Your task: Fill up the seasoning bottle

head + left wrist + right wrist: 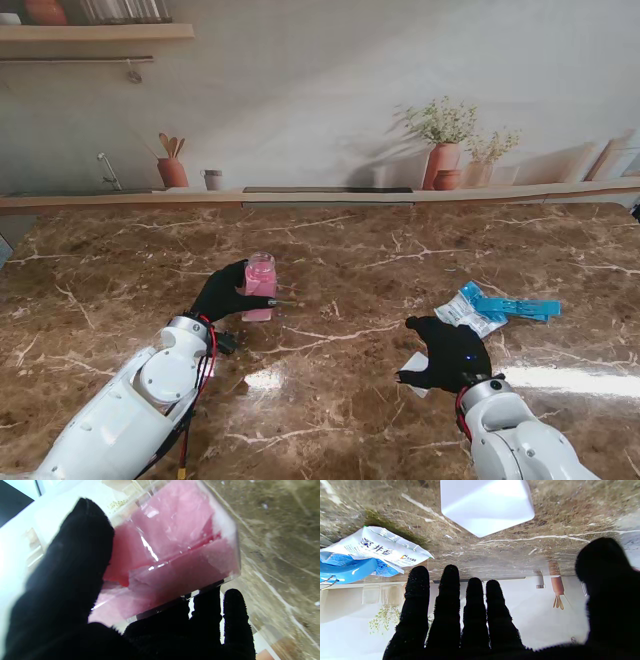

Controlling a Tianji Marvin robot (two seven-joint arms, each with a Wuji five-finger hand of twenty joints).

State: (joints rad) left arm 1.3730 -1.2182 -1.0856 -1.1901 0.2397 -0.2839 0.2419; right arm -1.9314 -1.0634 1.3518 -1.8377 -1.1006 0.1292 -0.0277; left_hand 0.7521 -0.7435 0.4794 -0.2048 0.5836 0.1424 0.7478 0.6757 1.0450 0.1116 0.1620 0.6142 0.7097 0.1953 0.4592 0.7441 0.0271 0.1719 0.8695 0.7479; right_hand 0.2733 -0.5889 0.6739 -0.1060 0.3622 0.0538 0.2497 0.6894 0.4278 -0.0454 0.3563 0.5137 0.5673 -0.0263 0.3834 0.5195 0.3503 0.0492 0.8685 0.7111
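- Left hand (222,296) is wrapped around my seasoning bottle (260,286); bottle is held above the counter (330,400), pink inside
- Right hand (450,352) holds nothing, fingers (447,600) straight and slightly apart; blue-and-white packet (495,307) lies just beyond it; white lid (486,505) lies nearby

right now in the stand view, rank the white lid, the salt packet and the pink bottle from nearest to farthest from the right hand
From the right hand:
1. White lid: just to its left, partly under the hand.
2. Salt packet: to its right, a little farther from me.
3. Pink bottle: far left, held in the left hand.
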